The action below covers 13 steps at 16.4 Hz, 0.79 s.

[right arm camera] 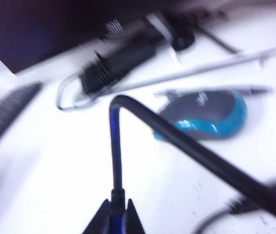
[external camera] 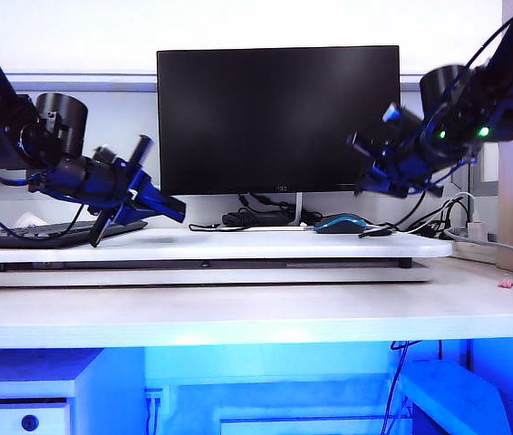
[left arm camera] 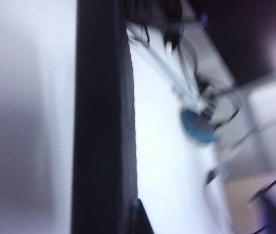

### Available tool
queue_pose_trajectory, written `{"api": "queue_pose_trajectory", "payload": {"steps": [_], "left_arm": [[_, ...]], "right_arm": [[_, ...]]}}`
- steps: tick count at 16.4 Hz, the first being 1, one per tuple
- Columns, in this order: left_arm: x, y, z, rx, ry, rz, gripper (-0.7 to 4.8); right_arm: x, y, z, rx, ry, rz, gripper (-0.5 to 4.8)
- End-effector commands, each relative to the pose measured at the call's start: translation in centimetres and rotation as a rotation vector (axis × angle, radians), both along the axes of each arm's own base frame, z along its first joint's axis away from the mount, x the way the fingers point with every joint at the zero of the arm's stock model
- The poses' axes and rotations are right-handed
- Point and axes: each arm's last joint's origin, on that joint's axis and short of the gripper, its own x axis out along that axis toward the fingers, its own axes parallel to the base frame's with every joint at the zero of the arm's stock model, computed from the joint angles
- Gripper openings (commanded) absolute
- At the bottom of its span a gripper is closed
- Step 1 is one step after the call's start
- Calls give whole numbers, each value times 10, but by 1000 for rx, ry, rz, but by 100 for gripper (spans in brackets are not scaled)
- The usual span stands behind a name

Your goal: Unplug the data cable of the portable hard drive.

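Apparently nearly done. Right gripper [right arm camera: 113, 222] raised over white bench [external camera: 238, 240]: jaws clamped on thin black data cable [right arm camera: 116, 146], which arcs off past blue-and-black mouse [right arm camera: 206, 117]; far end blurred. Left gripper [external camera: 170, 208] above long black keyboard [external camera: 48, 236]: jaws closed on black block, likely portable hard drive. Farther back, blocky black shape [right arm camera: 123, 61] under dark monitor [external camera: 279, 118], likely plug or adapter; cable seems clear of the drive. Left: set cable down.

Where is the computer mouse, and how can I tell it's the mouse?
Find the big black monitor on the white desk; just below its right half lies the rounded blue-and-black mouse. The right gripper, shut on a thin black cord, hovers above it, the left gripper far off by the flat black keyboard. Unlike the black cables beside it, it has bright blue sides.
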Motion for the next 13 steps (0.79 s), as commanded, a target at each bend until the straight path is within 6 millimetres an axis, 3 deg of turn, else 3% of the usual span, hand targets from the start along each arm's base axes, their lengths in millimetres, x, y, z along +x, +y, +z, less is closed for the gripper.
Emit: {"api": "queue_pose_trajectory", "payload": {"steps": [1,3,5,9,11,13], "left_arm": [[7,7,-23,-47,152,23,-6],[9,9,-19,-39,139,57,-4],[12,10,-15,-39,127,65,62],[13,11,-13,-34,127,79,281],[13,11,-13,-35,130,78,332],[12,10,-12,-53,135,42,453]], "right_arm": [[11,0,-7,-13,15,-32,-5],[18,1,-13,-12,34,-39,2],[21,1,-14,-11,35,-45,79],[21,0,-13,-14,26,-65,132],[21,1,-13,-14,26,-64,183],[21,0,-12,13,36,-65,268]]}}
